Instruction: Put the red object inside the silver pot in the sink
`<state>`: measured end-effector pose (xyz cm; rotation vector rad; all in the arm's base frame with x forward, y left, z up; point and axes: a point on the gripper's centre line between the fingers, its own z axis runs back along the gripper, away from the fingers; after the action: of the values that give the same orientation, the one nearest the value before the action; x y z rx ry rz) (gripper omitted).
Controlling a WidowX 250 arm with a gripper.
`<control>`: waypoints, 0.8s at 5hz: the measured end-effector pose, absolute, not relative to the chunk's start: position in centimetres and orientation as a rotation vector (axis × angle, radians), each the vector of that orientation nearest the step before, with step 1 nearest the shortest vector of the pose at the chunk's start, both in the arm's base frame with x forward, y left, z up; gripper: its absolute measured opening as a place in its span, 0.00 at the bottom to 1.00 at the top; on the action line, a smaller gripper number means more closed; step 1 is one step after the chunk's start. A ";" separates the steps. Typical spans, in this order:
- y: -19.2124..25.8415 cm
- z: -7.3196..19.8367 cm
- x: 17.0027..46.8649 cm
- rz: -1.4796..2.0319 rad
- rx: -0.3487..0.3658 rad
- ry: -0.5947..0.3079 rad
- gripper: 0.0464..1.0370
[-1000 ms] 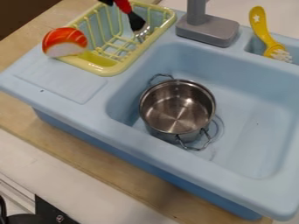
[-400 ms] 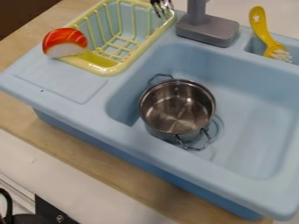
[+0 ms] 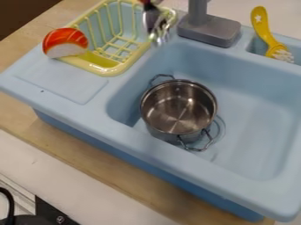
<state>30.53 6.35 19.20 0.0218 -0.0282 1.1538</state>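
"Up at the top edge of the view, what is that between the drying rack (image 3: 108, 71) and the faucet (image 3: 208, 31)?"

"The utensil (image 3: 153, 19). Its silvery, pronged end (image 3: 159, 36) points down, and there's a bit of red (image 3: 144, 1) at its upper end (the whole piece is blurred, mind you). It appears in front of the rack's right-hand rim, outside the pot."

"And the gripper, is it clamped on it?"

"I can't tell whether it is apart, together or clamped on anything."

"Where is the silver pot (image 3: 178, 107), then?"

"Down in the basin of the blue sink (image 3: 138, 154), toward its left side, upright with its mouth facing up. One wire handle (image 3: 160, 78) is at the far side, the other (image 3: 199, 147) at the near right."

"What about that orange-red and white toy food (image 3: 64, 42)?"

"At the rack's left corner, by the rim. Across the sink, at the upper right, a yellow brush (image 3: 260, 23) leans with its white bristles (image 3: 283, 56) down in a small compartment."

"And below the sink?"

"A wooden surface (image 3: 88, 151) runs along it, with a black cable (image 3: 10, 206) at the lower left."
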 end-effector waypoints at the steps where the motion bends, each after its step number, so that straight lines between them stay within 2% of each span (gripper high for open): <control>1: 5.0 18.1 29.2 1.085 0.053 -0.028 0.33; 3: 3.3 16.3 29.1 1.132 0.064 -0.016 0.33; 4: 3.2 14.7 29.1 1.231 0.120 -0.019 0.33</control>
<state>29.14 3.22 14.70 0.1196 -0.0188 1.2310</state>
